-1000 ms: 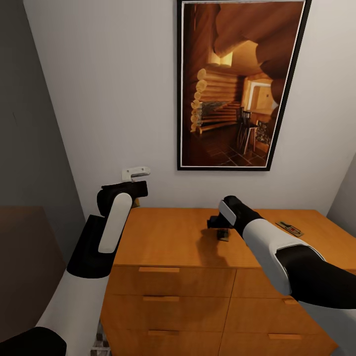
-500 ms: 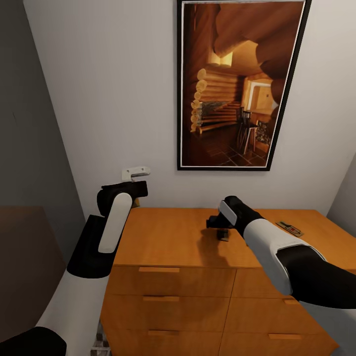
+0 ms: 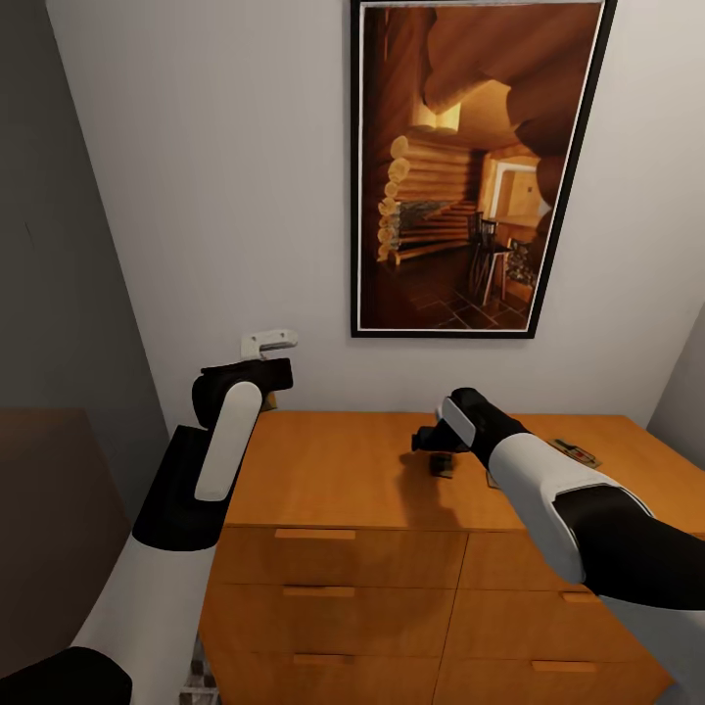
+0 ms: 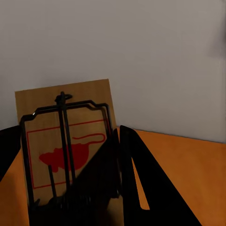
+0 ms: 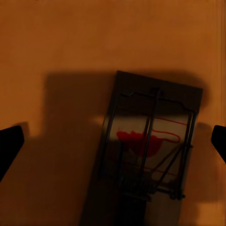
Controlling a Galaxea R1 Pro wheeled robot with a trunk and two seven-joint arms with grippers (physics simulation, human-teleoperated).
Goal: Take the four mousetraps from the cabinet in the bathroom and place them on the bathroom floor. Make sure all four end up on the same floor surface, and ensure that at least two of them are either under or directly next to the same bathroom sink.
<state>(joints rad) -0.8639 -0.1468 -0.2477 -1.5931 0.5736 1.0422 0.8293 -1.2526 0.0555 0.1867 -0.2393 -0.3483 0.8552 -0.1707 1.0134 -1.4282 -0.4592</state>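
The left tool (image 4: 117, 188) is clamped on a mousetrap (image 4: 66, 141) held above the cabinet's (image 3: 343, 470) far left corner, while the right tool (image 3: 438, 452) hovers with fingers spread wide over a second mousetrap (image 5: 150, 141) lying flat mid-top, a third mousetrap (image 3: 575, 452) lying far right.

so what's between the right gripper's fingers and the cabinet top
In the right wrist view, a mousetrap lies flat on the cabinet top, in shadow, between the spread fingertips of the open right gripper.
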